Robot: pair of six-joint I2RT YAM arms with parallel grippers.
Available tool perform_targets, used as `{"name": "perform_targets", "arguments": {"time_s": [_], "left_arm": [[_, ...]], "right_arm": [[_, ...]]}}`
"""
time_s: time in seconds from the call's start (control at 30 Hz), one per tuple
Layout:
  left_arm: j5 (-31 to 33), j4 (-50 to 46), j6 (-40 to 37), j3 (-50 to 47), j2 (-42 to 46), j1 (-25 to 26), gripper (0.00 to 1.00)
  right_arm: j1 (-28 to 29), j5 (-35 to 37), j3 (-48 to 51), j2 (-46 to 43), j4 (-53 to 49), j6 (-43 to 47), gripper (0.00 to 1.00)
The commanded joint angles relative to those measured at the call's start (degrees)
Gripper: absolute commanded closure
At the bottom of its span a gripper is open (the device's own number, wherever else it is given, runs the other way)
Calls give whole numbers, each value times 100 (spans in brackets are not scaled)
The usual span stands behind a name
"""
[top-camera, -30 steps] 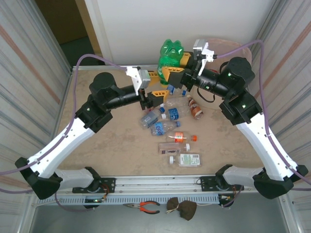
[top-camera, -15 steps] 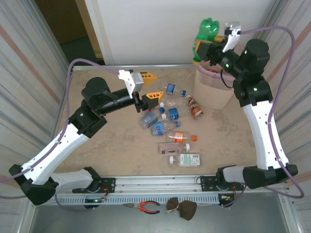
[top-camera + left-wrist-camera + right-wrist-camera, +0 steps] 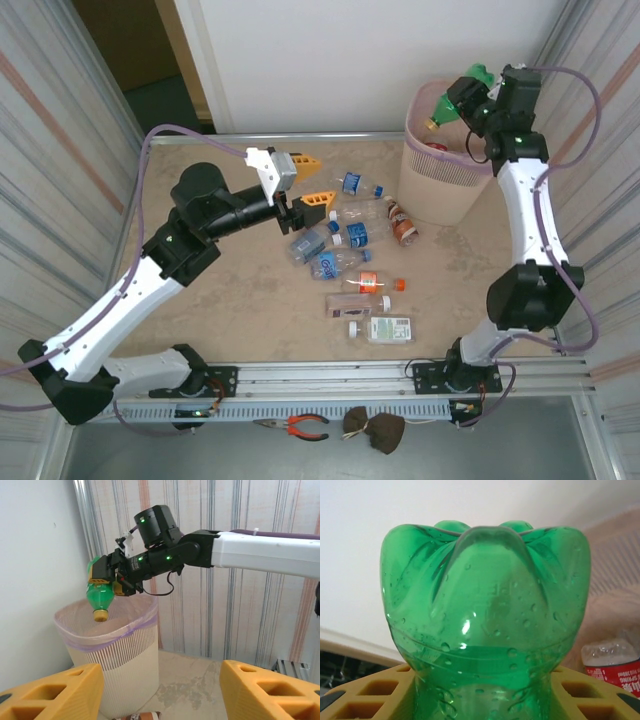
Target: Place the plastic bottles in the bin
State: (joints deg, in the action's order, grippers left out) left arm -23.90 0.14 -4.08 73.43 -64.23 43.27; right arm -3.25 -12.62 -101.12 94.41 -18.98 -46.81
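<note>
My right gripper [image 3: 477, 101] is shut on a green plastic bottle [image 3: 455, 100], held tilted with its yellow cap down over the pale pink bin [image 3: 438, 196] at the back right. In the right wrist view the green bottle [image 3: 485, 605] sits between my yellow fingers [image 3: 367, 695]. A red-labelled bottle [image 3: 612, 664] lies inside the bin. Several plastic bottles [image 3: 352, 262] lie on the table's middle. My left gripper [image 3: 309, 178] hovers open and holds nothing, just left of them. The left wrist view faces the bin [image 3: 117, 650] and the green bottle [image 3: 100, 596].
A brown bottle [image 3: 401, 223] lies close to the bin's base. A clear blue-capped bottle [image 3: 362, 185] lies right of my left fingers. Striped walls close both sides and a white wall the back. Pliers [image 3: 301, 427] lie off the table's front rail.
My right arm has swung the green bottle from the table's back middle to above the bin and tipped it cap down. My left arm drew back slightly, still open.
</note>
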Motion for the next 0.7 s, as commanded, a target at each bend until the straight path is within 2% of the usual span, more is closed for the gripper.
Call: {"name": "perform_targets", "arguments": {"time_s": [0.0,0.1,0.23,0.67], "left_arm": [[135,23,5,-94,245,50,37],[192,21,-7,-190,330,50,37],[270,29,-7,-294,403,50,36],[382,20,20,-443,527,50,36]], "right_arm": [[4,407,-559,366,-177,-1177,58],[15,895,-1078,753,-750,-1654,55],[30,1328,-1096,1074,-931,-2607,54],[242,2091,-1863,2193,-1922,-4564,51]]}}
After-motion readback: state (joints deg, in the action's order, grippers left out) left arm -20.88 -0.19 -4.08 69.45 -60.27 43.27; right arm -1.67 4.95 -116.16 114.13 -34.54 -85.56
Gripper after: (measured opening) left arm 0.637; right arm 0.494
